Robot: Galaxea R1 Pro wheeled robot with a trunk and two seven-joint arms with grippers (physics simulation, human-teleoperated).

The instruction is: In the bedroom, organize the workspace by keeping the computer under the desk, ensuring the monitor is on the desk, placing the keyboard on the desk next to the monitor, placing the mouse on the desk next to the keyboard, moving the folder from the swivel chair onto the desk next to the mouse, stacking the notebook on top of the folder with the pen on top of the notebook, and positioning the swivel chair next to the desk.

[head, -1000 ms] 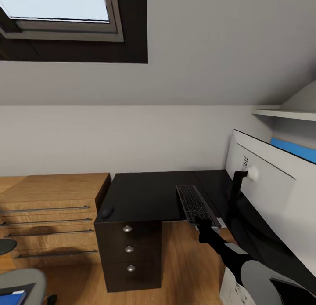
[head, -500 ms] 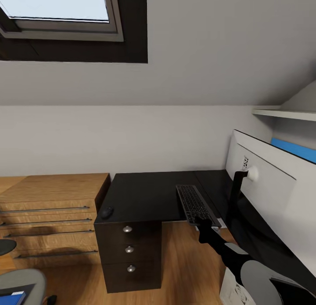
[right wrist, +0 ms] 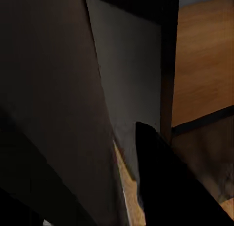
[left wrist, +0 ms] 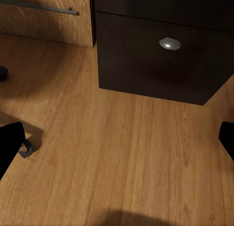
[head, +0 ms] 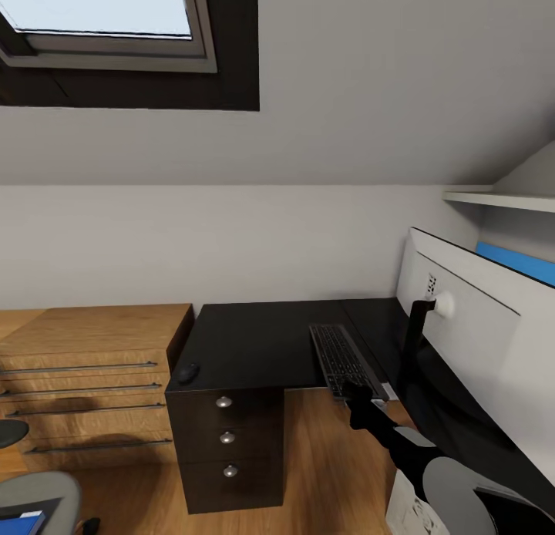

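The dark keyboard (head: 341, 356) lies on the black desk (head: 254, 342), its near end over the front edge. My right gripper (head: 356, 390) is at that end, shut on the keyboard; in the right wrist view one finger (right wrist: 161, 182) lies against a grey slab (right wrist: 63, 99). The black mouse (head: 187, 373) sits at the desk's left front corner. The white-backed monitor (head: 470, 319) stands on the desk at the right. At the bottom left, the swivel chair (head: 38, 492) carries the blue folder (head: 19, 523). My left gripper (left wrist: 117, 143) hangs open over the floor.
A wooden dresser (head: 92, 365) stands left of the desk's drawer unit (head: 227, 442). A white shelf (head: 501, 200) hangs above the monitor, and a blue strip (head: 524, 264) shows behind its top edge. A white box (head: 412, 512) stands on the wooden floor (left wrist: 117, 153) by my right arm.
My right gripper has shifted slightly left and toward me, and the keyboard's near end has turned a little with it. Nothing else has moved.
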